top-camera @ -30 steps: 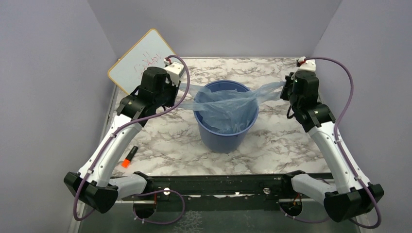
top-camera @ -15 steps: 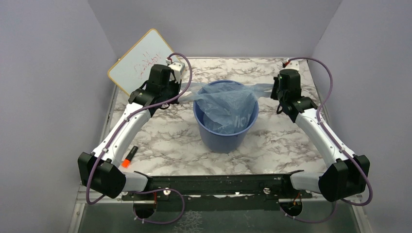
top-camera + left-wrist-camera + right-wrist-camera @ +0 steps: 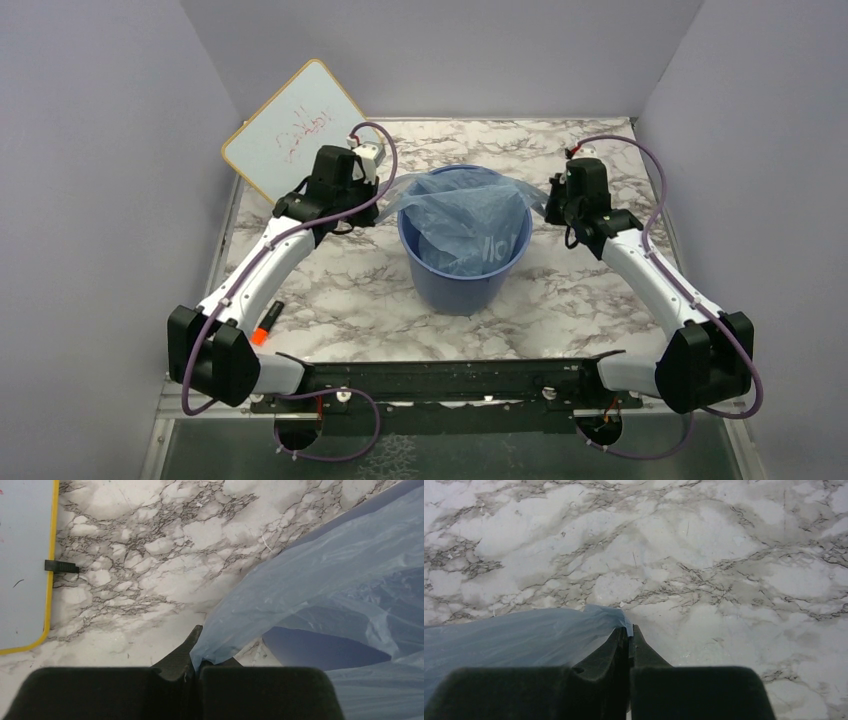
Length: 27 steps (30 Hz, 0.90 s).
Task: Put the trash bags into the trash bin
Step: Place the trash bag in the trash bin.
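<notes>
The trash bin (image 3: 463,282), a round blue bucket, stands mid-table. The thin light-blue trash bag (image 3: 462,212) drapes into its mouth, with corners spread over the rim to both sides. My left gripper (image 3: 383,201) hangs just left of the rim, shut on the bag's left corner. In the left wrist view the gripper (image 3: 198,661) pinches the film (image 3: 320,565), with the marble table under it. My right gripper (image 3: 553,200) is just right of the rim. The right wrist view shows that gripper (image 3: 630,631) shut on the bag's corner (image 3: 524,630).
A white board with red writing (image 3: 292,125) leans at the back left, its yellow edge (image 3: 49,580) close to my left gripper. An orange marker (image 3: 265,326) lies by the left arm. Grey walls close in the marble table (image 3: 600,290) on three sides.
Both grippers have moved inward toward the bin while holding the bag. The bag has gone from stretched wide to slack and bunched over the rim.
</notes>
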Each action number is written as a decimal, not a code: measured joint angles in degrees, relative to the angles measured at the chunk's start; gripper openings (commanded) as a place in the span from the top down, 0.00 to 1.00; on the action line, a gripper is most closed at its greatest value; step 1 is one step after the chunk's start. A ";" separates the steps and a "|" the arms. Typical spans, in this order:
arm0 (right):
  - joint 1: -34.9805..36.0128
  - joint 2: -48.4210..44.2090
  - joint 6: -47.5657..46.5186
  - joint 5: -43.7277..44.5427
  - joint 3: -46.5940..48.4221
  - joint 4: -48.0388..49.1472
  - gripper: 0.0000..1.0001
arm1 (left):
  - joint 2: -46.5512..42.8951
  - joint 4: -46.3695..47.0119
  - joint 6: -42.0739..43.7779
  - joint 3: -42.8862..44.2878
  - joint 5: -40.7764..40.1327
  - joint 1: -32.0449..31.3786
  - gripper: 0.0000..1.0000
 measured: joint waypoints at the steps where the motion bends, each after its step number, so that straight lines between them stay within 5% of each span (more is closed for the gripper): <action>1: 0.00 0.00 0.00 -0.48 -0.04 0.00 0.94 | 0.28 0.24 0.00 0.00 0.31 0.07 1.00; 16: -0.35 -5.33 2.05 -0.09 6.88 0.90 0.99 | -1.03 3.72 -0.72 10.69 3.26 1.97 1.00; 27: -3.80 4.90 4.07 -1.18 4.17 1.99 0.99 | 7.21 3.06 -0.81 5.90 7.69 8.83 1.00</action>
